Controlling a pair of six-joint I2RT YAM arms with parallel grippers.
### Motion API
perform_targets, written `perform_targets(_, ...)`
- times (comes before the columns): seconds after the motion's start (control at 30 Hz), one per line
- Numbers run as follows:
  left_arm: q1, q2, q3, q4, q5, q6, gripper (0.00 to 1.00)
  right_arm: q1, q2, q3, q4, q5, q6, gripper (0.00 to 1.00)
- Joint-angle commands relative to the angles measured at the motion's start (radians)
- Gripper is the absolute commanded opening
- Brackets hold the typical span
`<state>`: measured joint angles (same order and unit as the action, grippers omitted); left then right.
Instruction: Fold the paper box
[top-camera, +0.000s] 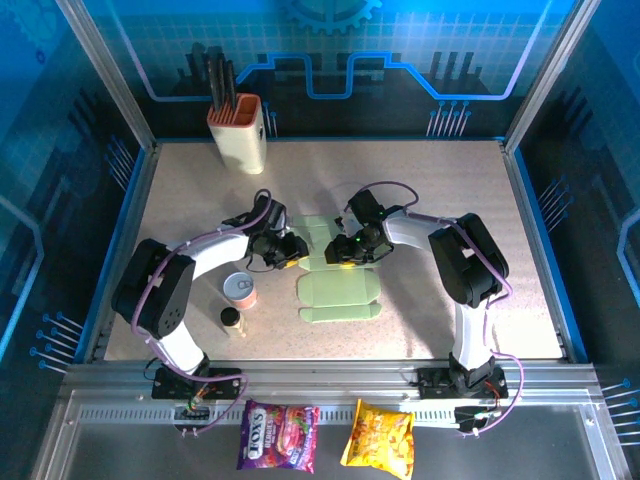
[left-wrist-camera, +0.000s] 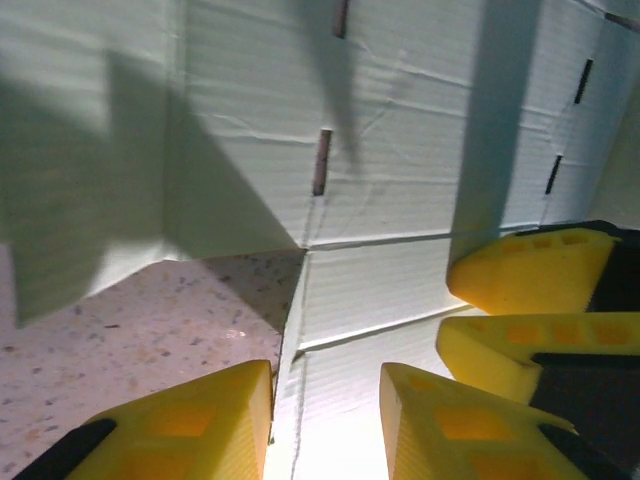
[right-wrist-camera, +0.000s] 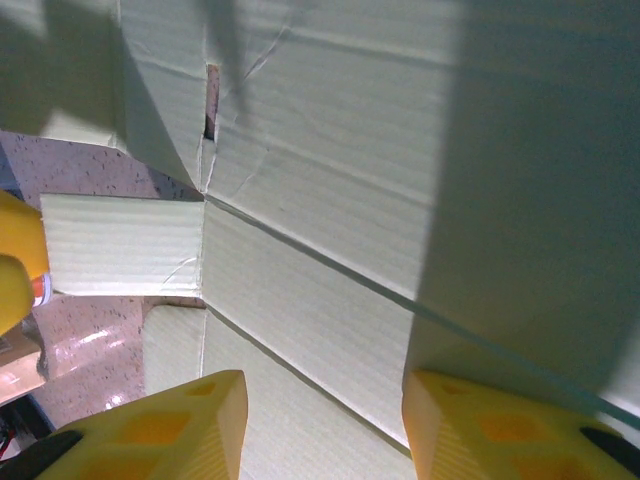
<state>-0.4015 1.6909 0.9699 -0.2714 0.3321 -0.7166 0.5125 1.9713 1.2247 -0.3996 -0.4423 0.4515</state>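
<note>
The paper box (top-camera: 340, 295) is a pale green creased sheet lying mid-table, its far flaps between my two grippers. My left gripper (top-camera: 287, 250) is at the sheet's left edge. In the left wrist view its yellow fingertips (left-wrist-camera: 200, 420) stand apart over the cardboard (left-wrist-camera: 400, 150), the left one against the sheet's edge, and part of the sheet rises like a wall ahead. My right gripper (top-camera: 350, 247) is just to the right. Its fingers (right-wrist-camera: 160, 430) are spread above creased panels (right-wrist-camera: 330, 200), open. The right arm's yellow fingers (left-wrist-camera: 530, 275) also show close by in the left wrist view.
A beige orange-rimmed utensil holder (top-camera: 240, 135) stands at the back left. A small can (top-camera: 240, 290) and a little bottle (top-camera: 232, 320) sit near the left arm. Two snack bags (top-camera: 278, 435) lie on the front rail. Speckled table (top-camera: 450, 180) lies bare at the right.
</note>
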Motion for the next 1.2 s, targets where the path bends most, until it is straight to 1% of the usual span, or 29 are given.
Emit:
perform_targets(0.0,-0.020,-0.017,0.034,0.009,0.048,-0.023,0.35,0.025,0.006,-0.022,-0.039,0.028,-0.009,0.47)
perform_targets(0.1,-0.028,-0.004,0.043,0.014,0.052,-0.028,0.37,0.024,0.006,-0.024,-0.041,0.028,-0.009,0.47)
perform_targets(0.17,-0.034,0.005,0.050,0.020,0.054,-0.033,0.41,0.024,0.006,-0.023,-0.041,0.029,-0.011,0.47)
perform_targets(0.23,-0.037,0.017,0.057,0.029,0.061,-0.040,0.43,0.024,0.006,-0.023,-0.042,0.032,-0.010,0.47)
perform_targets(0.4,-0.049,0.055,0.074,0.052,0.078,-0.051,0.44,0.024,0.009,-0.023,-0.042,0.033,-0.013,0.46)
perform_targets(0.53,-0.058,0.086,0.081,0.078,0.088,-0.063,0.44,0.024,0.008,-0.024,-0.041,0.043,-0.014,0.42)
perform_targets(0.67,-0.066,0.117,0.092,0.096,0.101,-0.073,0.40,0.024,0.009,-0.024,-0.039,0.051,-0.016,0.36)
perform_targets(0.7,-0.068,0.126,0.097,0.098,0.104,-0.072,0.37,0.023,0.009,-0.023,-0.039,0.051,-0.018,0.34)
perform_targets(0.93,-0.079,0.177,0.107,0.101,0.104,-0.070,0.32,0.017,0.005,-0.033,-0.039,0.078,-0.021,0.27)
perform_targets(1.17,-0.079,0.223,0.088,0.100,0.085,-0.055,0.28,0.014,0.007,-0.047,-0.031,0.079,-0.021,0.24)
